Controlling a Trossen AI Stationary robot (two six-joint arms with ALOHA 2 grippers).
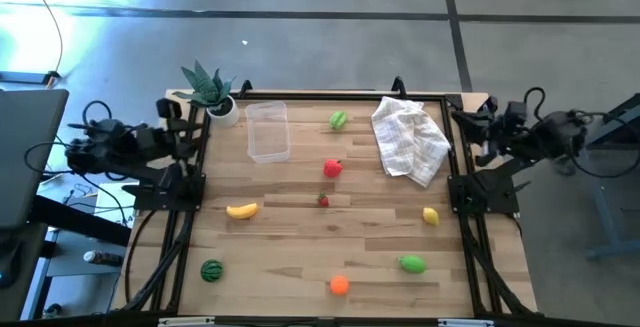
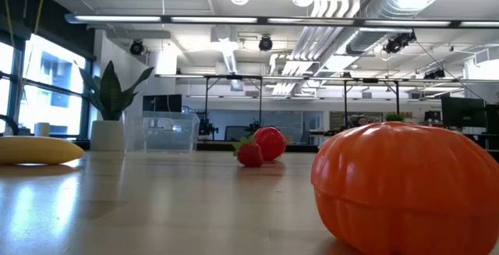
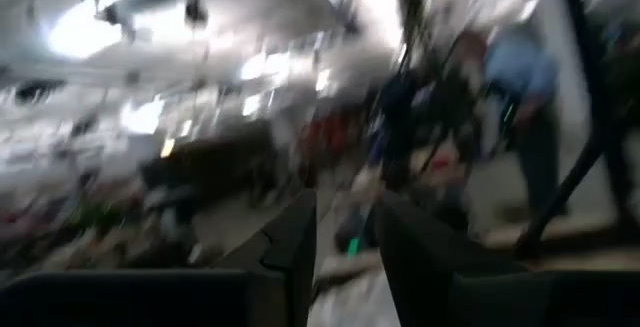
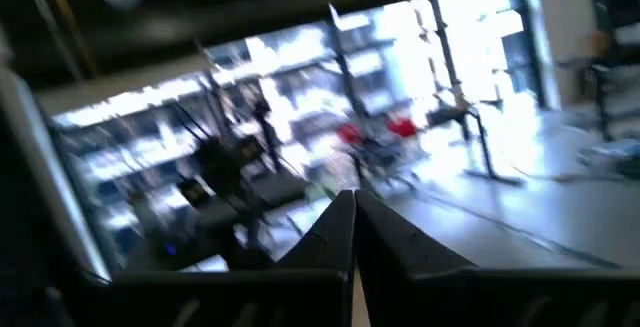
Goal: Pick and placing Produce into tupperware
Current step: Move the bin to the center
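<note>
Produce lies scattered around the empty tub [image 1: 268,131], awaiting sorting; the left gripper [image 3: 345,252] moves slightly parted off-table, the right gripper [image 4: 352,229] pinched closed, empty.

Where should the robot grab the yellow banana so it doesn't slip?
Best guess: grab the banana across its thick middle, coming straight down from above. It lies flat on the table with its long side running left to right, so the fingers should close on its two narrow sides. Nothing sits close beside it. The left tool, moving above the table's left edge, is nearer.
</note>
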